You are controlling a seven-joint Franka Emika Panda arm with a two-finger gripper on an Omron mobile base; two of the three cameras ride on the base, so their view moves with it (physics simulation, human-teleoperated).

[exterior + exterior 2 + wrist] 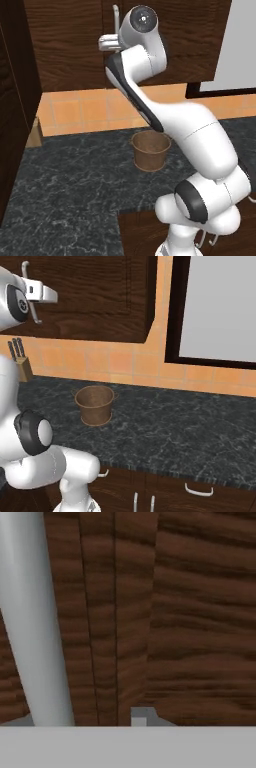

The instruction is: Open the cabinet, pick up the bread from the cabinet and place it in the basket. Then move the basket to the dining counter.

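Observation:
The dark wood cabinet (pixel 70 45) (pixel 100 296) (pixel 200 612) hangs closed above the worktop. Its silver bar handle (pixel 116 17) (pixel 30 303) (pixel 32 622) runs down the door edge. My gripper (pixel 107 42) (pixel 45 292) (pixel 77 719) is raised to that handle, its jaws on either side of the bar. One fingertip (pixel 139 716) still stands apart from the bar, so nothing is gripped. The brown basket (pixel 151 149) (pixel 95 403) stands upright and empty on the black worktop, below the gripper. The bread is hidden. The dining counter is out of view.
A knife block (pixel 34 132) (pixel 22 363) sits at the worktop's back left against the orange tiles. A tall dark side panel (pixel 15 100) bounds the left. A dark-framed window (pixel 220 306) lies right of the cabinet. Lower cabinet fronts with handles (pixel 197 490) run below the worktop (pixel 175 431).

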